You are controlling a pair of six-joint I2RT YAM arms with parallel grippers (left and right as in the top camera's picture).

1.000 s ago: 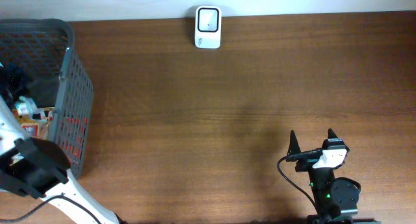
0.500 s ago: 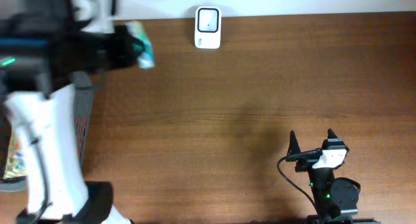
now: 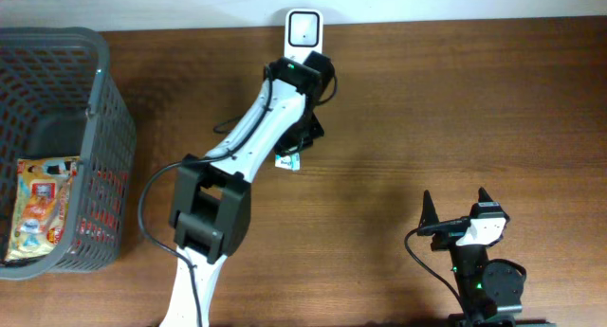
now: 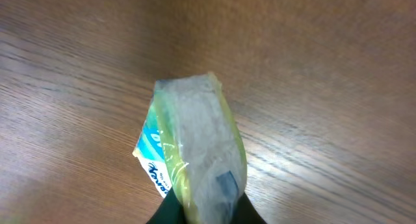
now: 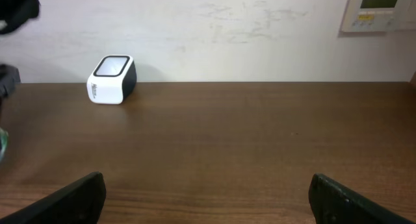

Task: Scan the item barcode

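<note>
A second ago my left arm was down in the basket [image 3: 104,128] at 9 o'clock; now it has swung across to the middle of the table. The left gripper [image 4: 205,212] is pinching the green packet [image 4: 195,139] by one end, and the packet hangs low over the wood, near the scanner [image 3: 303,26] on its 6 o'clock side. I judge the pick is done and laying the packet down on the table is what comes next; I cannot tell where the barcode faces. My right gripper [image 3: 455,200] sits parked at 5 o'clock, fingers spread wide, holding nothing. Count: one scanner, one basket, one green packet in the grip, one orange packet [image 3: 43,208] left in the basket, two grippers
</note>
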